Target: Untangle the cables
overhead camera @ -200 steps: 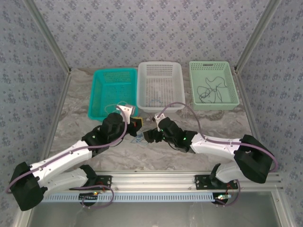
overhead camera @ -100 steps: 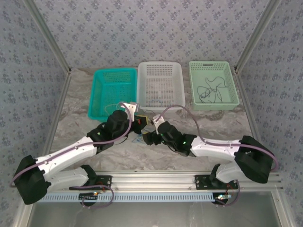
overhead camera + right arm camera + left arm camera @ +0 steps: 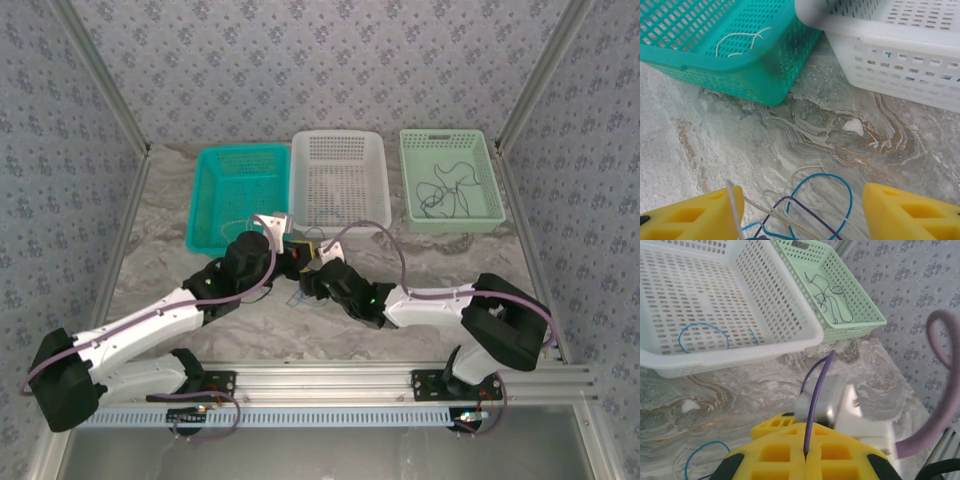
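Left wrist view has the left gripper (image 3: 805, 454) clenched on a thin purple cable (image 3: 816, 385), which rises straight out of the seam between its yellow fingers (image 3: 772, 457). I take that grip to be an anchor: one strand is pinned and lifted so the rest of the knot can be drawn off it.

The right wrist view shows the right gripper (image 3: 800, 217) with its jaws well apart and nothing clasped. They straddle the tangle (image 3: 805, 202) on the table (image 3: 715, 130), where a blue loop (image 3: 842, 187), a cream strand (image 3: 790, 179) and the purple line cross one another. The cream strand runs up just beside one finger (image 3: 695, 215). That spread stance looks like a choice of which strand to take (the blue loop seems the freest).

Three baskets stand beyond the tangle, and each seems to serve one colour. A cream cable (image 3: 740, 36) lies in the teal basket (image 3: 765, 75), a blue cable (image 3: 705, 326) in the white basket (image 3: 740, 357), and a black cable (image 3: 827, 300) in the green basket (image 3: 855, 325). So some sorting looks done, and what remains knotted sits between the two grippers, just in front of the white basket.

Compared with the top external picture from a second back, the right arm has swung left. Its elbow is drawn in from the table's right side, and its gripper is pushed closer under the left one. The left gripper has edged a little toward the white basket. The baskets and their contents lie as they did.
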